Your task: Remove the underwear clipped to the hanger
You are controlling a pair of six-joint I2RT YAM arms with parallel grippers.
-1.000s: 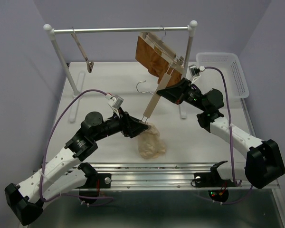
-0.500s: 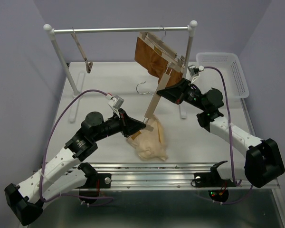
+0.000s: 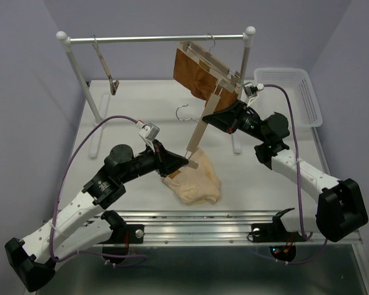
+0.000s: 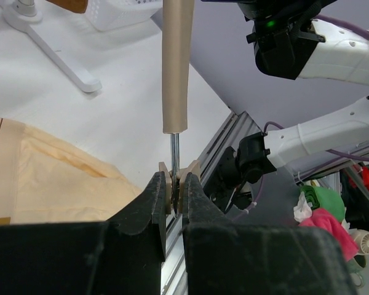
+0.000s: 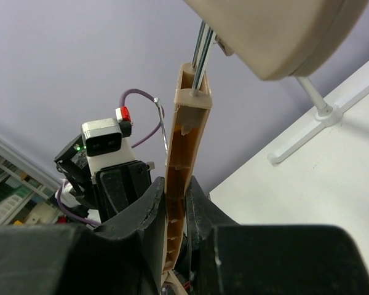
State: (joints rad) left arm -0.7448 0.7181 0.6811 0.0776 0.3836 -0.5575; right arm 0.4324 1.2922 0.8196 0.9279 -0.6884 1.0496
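Left wrist: tool (image 4: 174,189) seemingly pinches clip (image 4: 191,168).

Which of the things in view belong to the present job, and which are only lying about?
Job: beige underwear; held hanger; left gripper and right gripper, both shut on it.
Lying about: brown underwear on the rack; empty hanger; white basket.

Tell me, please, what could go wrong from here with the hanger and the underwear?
1. The left gripper is shut on the lower clip well above the underwear. The fabric looks free, so lifting should not drag it.
2. The hanger is held tilted only by its lower clip and bar, with the right gripper shut on the bar. A slip could drop it.
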